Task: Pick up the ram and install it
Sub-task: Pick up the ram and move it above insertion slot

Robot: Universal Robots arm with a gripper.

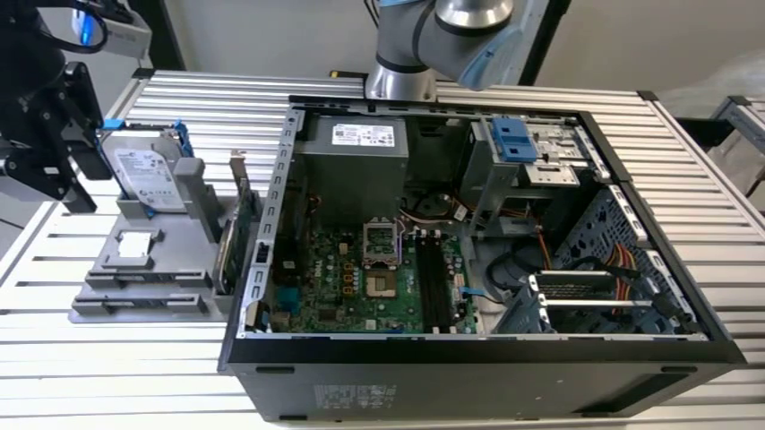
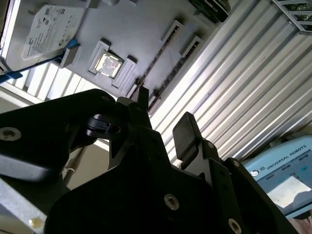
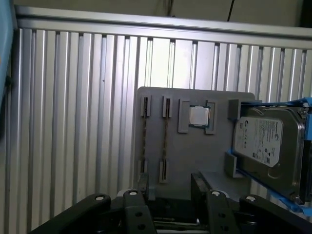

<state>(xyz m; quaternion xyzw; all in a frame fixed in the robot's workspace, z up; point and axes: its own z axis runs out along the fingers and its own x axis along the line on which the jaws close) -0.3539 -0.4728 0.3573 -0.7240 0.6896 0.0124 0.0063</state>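
**Gripper and ram at the parts holder.** The black two-finger gripper (image 3: 170, 181) is hanging open over a flat grey plastic holder (image 3: 195, 156). Its fingers (image 3: 141, 187) are standing apart with nothing between them, and the second wrist view is showing the gripper (image 2: 163, 114) with the same empty gap.

The ram (image 3: 164, 141), a long, thin, dark circuit-board stick, is standing on its edge in a slot of the holder, just beyond the fingertips and not touching them. Its long axis is running straight away from the gripper, crosswise to the line joining the two fingers. One end is pointing toward the fingertips and the other away from them. The stick is lying roughly in line with the gap between the fingers.

A second thin dark strip (image 3: 145, 139) is sitting parallel to the ram in the neighbouring slot, toward one finger's side. Toward the other finger's side, a small square silver processor chip (image 3: 199, 116) is resting in a recess. Beyond it, a silver hard drive in a blue frame (image 3: 265, 141) is leaning in its cradle.

In the exterior view, the holder (image 1: 107, 305) is lying on a ribbed aluminium table (image 1: 120, 376), to the exterior view's left of an open black computer case (image 1: 478, 376).
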